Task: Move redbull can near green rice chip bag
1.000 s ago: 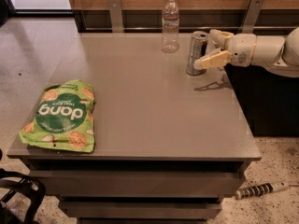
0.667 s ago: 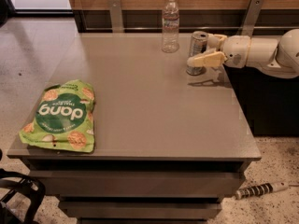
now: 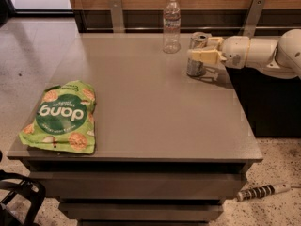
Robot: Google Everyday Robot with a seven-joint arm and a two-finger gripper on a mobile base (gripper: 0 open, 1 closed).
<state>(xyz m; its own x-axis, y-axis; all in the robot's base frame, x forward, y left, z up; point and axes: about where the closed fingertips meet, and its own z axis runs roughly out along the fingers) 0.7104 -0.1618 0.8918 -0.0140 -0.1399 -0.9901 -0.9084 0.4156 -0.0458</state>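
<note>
The redbull can (image 3: 194, 68) stands upright at the back right of the grey table (image 3: 155, 107), its base on the tabletop or just above it. My gripper (image 3: 200, 49) reaches in from the right with one finger (image 3: 203, 56) across the can's front and the other behind it, closing on the can. The green rice chip bag (image 3: 62, 117) lies flat at the table's front left corner, far from the can and the gripper.
A clear plastic water bottle (image 3: 171, 25) stands at the table's back edge, just left of the can. Two metal brackets (image 3: 116, 14) rise behind the table. A dark cabinet sits to the right under my arm (image 3: 263, 53). A striped cable end (image 3: 263, 191) lies on the floor.
My gripper and the can have shifted slightly to the left along the back of the table. The bag and the bottle have not moved.
</note>
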